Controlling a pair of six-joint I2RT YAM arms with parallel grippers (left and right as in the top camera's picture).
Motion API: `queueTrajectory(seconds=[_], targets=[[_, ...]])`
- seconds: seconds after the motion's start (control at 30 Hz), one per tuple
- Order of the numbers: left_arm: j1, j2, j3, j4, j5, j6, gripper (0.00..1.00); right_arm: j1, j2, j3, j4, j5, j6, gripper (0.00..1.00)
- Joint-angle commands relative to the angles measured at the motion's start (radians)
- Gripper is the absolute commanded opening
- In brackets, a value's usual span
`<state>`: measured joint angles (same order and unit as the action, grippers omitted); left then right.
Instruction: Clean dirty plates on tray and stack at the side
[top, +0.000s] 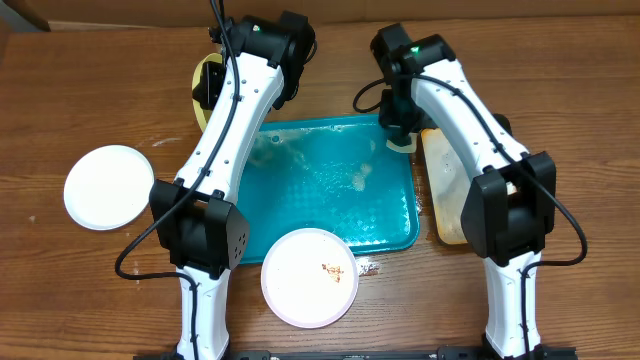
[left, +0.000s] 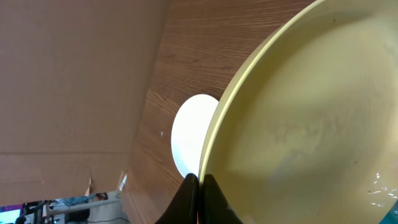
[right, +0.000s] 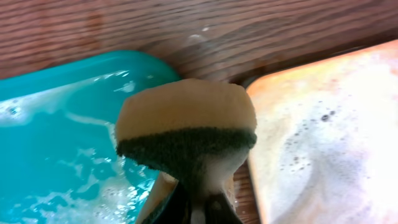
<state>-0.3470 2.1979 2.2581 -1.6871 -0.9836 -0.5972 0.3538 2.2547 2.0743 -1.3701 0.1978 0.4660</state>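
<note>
Wooden table (top: 90, 80), soapy teal tray (top: 310, 200) centre. Left gripper (left: 198, 185) clamps the yellow-green plate (left: 298, 124) by its rim, far left; right gripper (right: 198, 208) pinches a sponge (right: 186, 118). Best scrub over the tray, holding firm.

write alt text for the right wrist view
The right pincer grips a folded sponge, tan with a dark green scrub layer, above the corner of a wet, soapy teal tray. Beside it sits a tan tray of foamy water on a wooden table.

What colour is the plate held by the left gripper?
The plate is pale yellow; the left wrist view shows it best.
</note>
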Motion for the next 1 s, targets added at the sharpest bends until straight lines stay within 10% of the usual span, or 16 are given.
queueTrajectory(seconds=[0.0, 0.47, 0.97], targets=[[-0.013, -0.010, 0.021, -0.003, -0.036, -0.029, 0.04, -0.037, -0.005, 0.019, -0.002, 0.011, -0.004, 0.04], [-0.084, -0.010, 0.021, -0.003, 0.023, -0.035, 0.04, -0.070, -0.005, 0.019, -0.009, -0.018, -0.019, 0.04], [0.258, -0.010, 0.021, 0.149, 1.068, 0.109, 0.04, -0.070, -0.005, 0.019, -0.037, -0.020, -0.023, 0.04]])
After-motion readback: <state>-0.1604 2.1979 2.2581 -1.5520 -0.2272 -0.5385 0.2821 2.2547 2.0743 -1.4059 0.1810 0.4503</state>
